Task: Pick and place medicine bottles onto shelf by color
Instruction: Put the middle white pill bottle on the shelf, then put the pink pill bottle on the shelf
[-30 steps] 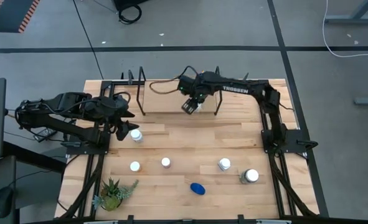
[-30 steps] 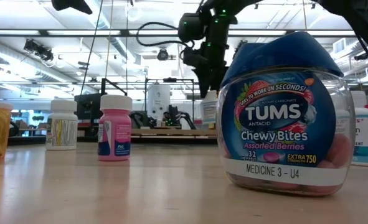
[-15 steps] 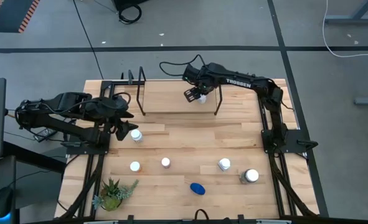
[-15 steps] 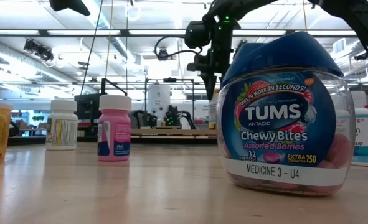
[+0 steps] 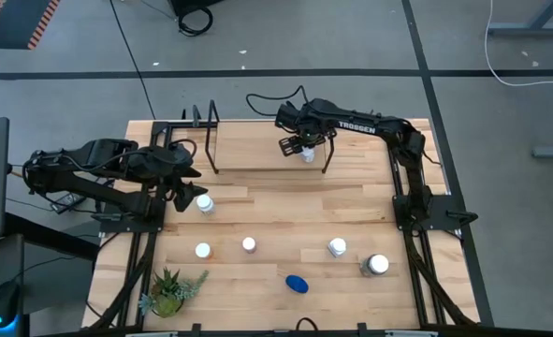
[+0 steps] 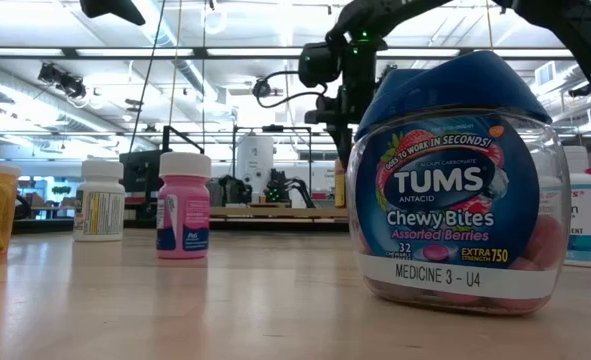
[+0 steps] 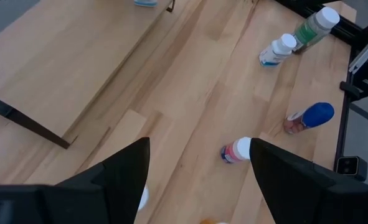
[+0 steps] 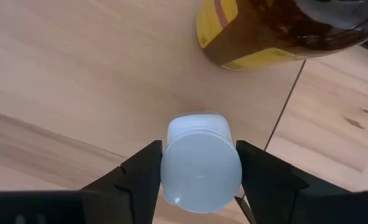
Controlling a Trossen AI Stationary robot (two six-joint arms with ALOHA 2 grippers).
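Observation:
The shelf (image 5: 257, 145), a low wooden plank with black wire end frames, stands at the table's far edge. My right gripper (image 5: 304, 150) hangs over its right end, pointing down and shut on a small white medicine bottle (image 8: 201, 165). An amber bottle with a yellow label (image 8: 264, 31) stands on the plank just beyond it. My left gripper (image 5: 190, 187) waits open above the table's left side, next to a white bottle (image 5: 204, 202). Several more bottles stand upright on the near half of the table, among them a blue-capped one (image 5: 297, 283). My right gripper pinches the white bottle at its cap (image 8: 171, 171), one finger on each side. The fingers (image 8: 140, 177) come from above, pointing down. The bottle stays upright over the shelf plank; the cap hides its base, so I cannot tell whether it rests on the plank.
A small potted plant (image 5: 168, 292) stands at the near left corner. The shelf's right wire frame (image 5: 328, 154) stands close beside my right gripper. In the low view a blue-capped Tums bottle (image 6: 455, 180) fills the foreground and hides the shelf's right end.
My right gripper has carried the white bottle a little toward the table's right edge along the shelf and has rolled about its own pointing line. The left arm has kept still.

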